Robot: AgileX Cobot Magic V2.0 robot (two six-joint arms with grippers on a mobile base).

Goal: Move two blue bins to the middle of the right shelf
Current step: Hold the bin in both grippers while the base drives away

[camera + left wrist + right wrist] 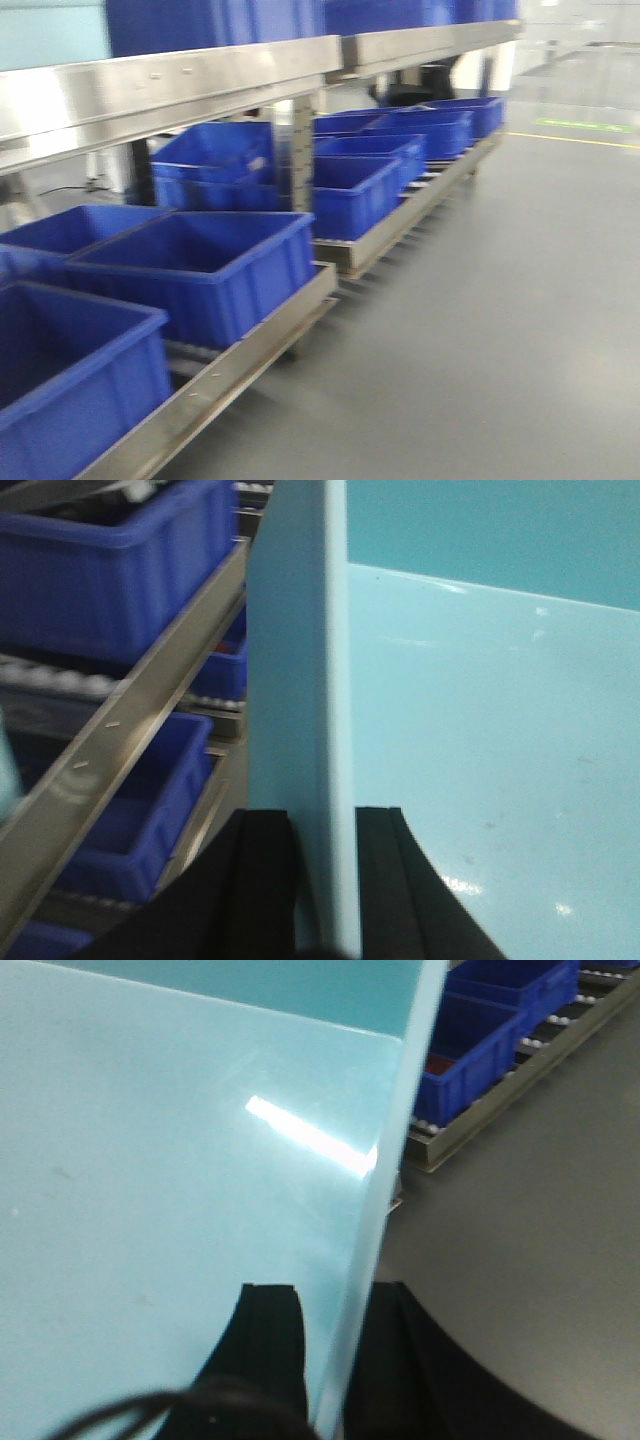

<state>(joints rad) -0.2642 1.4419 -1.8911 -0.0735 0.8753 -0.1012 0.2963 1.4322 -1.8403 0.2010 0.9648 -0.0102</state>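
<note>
Pale blue bin (480, 730) held beside the steel rail (130, 710).
Front view: dark blue bins (200, 260) under that rail. Left wrist: left gripper (322, 820) clamped on the bin's wall, right of the rail. Right wrist: right gripper (335, 1295) pinches another wall.

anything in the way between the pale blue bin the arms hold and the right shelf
Nothing stands on the floor ahead. The left gripper and right gripper are clamped on the pale blue bin. Dark blue bins already line the right shelf where visible, so no free slot shows.
</note>
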